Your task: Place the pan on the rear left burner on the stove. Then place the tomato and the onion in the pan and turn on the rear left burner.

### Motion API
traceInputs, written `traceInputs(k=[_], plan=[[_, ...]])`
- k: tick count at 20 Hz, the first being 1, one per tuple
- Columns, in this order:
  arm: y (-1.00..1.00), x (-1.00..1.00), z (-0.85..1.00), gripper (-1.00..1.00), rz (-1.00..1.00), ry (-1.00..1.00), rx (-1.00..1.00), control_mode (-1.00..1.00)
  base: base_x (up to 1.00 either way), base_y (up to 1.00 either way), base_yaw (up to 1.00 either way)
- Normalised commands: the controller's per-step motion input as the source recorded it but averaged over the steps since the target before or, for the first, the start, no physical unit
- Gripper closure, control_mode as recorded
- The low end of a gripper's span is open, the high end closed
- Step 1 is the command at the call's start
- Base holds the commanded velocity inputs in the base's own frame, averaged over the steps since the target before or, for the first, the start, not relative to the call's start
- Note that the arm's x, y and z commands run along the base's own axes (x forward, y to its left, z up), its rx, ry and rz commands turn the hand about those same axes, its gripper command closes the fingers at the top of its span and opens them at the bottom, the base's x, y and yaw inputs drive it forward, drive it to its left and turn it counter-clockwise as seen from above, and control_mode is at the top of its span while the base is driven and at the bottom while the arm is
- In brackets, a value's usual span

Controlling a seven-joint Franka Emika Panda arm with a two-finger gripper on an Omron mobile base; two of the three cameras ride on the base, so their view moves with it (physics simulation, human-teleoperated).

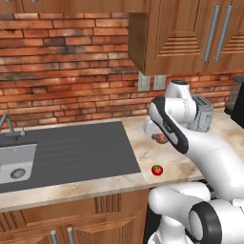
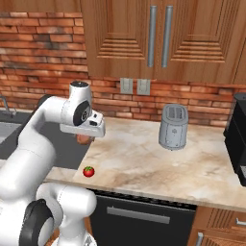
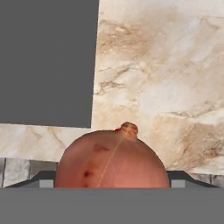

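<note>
Above the marble worktop [image 2: 144,158], just right of the dark grey sink counter [image 1: 71,152], the claw [image 3: 112,181] holds the onion [image 3: 112,159] in the air. Seen from the hand, the onion sits between the two finger tips [image 3: 43,180], its small stem nub turned toward the top of that view; the ball is round, with no clear long axis. The jaws are closed on it from either side. From the left base camera the onion [image 1: 161,138] peeks out under the hand. The tomato [image 1: 157,169] rests near the worktop's front edge, apart from the onion, green top upward. A grey toaster [image 2: 173,126] stands farther right.
</note>
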Motion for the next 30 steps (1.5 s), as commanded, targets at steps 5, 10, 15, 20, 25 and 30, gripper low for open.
traceInputs(k=[5,10,15,20,25,30], plan=[[-0.11,-0.48,0.01,1.0,0.0,0.12,-0.02,-1.0,0.0,0.0,0.0],[-0.02,-0.34,0.0,1.0,0.0,0.13,-0.02,-1.0,0.0,0.0,0.0],[0.0,-0.3,0.0,1.0,0.0,0.06,-0.03,-1.0,0.0,0.0,0.0],[0.0,-0.18,0.0,1.0,0.0,0.02,0.0,-1.0,0.0,0.0,0.0],[0.0,-0.13,0.0,1.0,0.0,0.01,0.0,1.0,-0.06,0.0,0.0],[0.0,0.0,0.0,1.0,0.0,0.0,0.0,1.0,-0.44,0.06,0.0]])
